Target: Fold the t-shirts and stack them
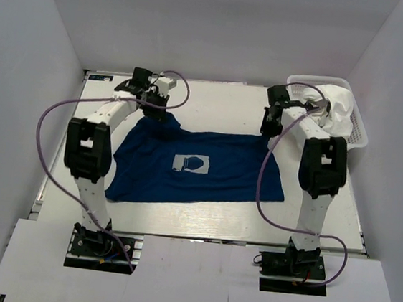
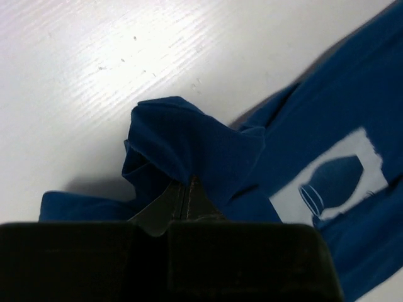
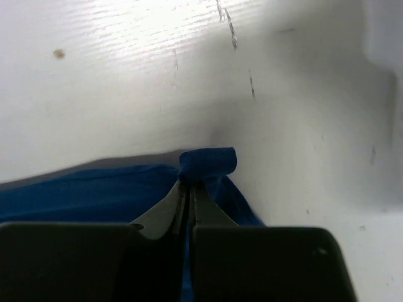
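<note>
- We are pinching the navy t-shirt [image 1: 199, 169] with both arms. The left gripper [image 2: 187, 184] is clamped tight on a bunched fold at the shirt's far-left corner, and the right gripper [image 3: 189, 181] is closed on a small tuck of cloth at its far-right corner.
- The shirt is lying spread across the middle of the tabletop [image 1: 214, 96], with its chest print [image 1: 191, 163] facing up and its near hem lying toward the near edge.
- The white t-shirt [image 1: 334, 105] is sitting heaped in the basket [image 1: 360, 137] at the far-right corner, not yet folded.
- We are judging the cloth to be light, soft and limp. It is likely to sag and drag between the two holds, and a thin pinch may slip free.
- We are reckoning corners and hems the best places to hold, with both raised together so that any fold lies straight.
</note>
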